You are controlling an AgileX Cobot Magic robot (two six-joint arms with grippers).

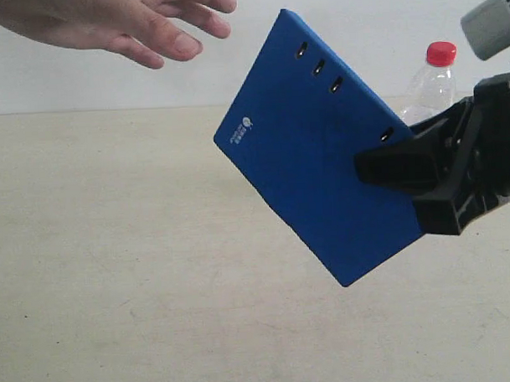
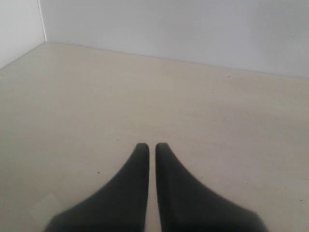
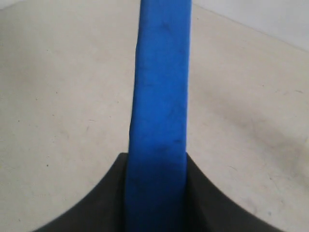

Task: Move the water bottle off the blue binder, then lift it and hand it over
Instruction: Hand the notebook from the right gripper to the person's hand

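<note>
While the right hand (image 1: 373, 166) is clamped on the ring-hole edge of the blue binder (image 1: 316, 147), the binder hangs tilted in the air above the table (image 1: 115, 271), with one corner pointing down and its small white logo near the corner farthest from the grip. From the right wrist, the binder shows edge-on between the two black fingers, which press it from both sides. The left hand (image 2: 152, 147) holds nothing; its fingers are together with only a thin slit between them, over bare table. Behind the binder's gripped edge stands the water bottle (image 1: 430, 88), upright, red cap up, its lower part hidden. Farther back, beyond the binder's top corner, a person's hand (image 1: 140, 23) reaches in, fingers spread.
</note>
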